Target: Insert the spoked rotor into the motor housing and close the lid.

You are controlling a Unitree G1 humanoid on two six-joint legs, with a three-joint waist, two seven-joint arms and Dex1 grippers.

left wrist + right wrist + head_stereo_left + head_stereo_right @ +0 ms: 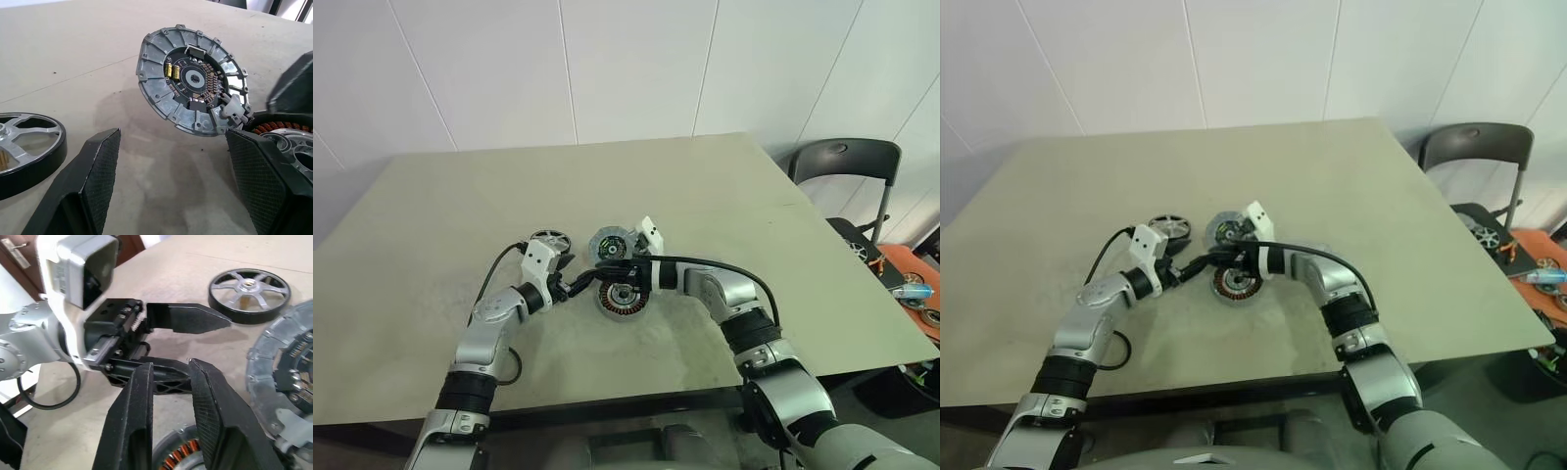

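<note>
— Spoked rotor (pixel 548 241), the dark-rimmed wheel with silver spokes: where is it?

— Flat on the beige surface (pixel 754 215), left of centre in the head view, up and left of the round black motor housing (pixel 623 300). It is not in yet.

— Your end effectors?

— My left end effector (pixel 173 142) is spread and empty, near the rotor. My right end effector (pixel 171 366) is over the housing; I cannot tell if it pinches.

— How would you do the pickup well?

— Probably grip the rim, keep it level and centre it.

— What's in the housing?

— Copper coils and a silvery centre. The grey-silver disc lid (pixel 607 243) sits just beside it.
</note>
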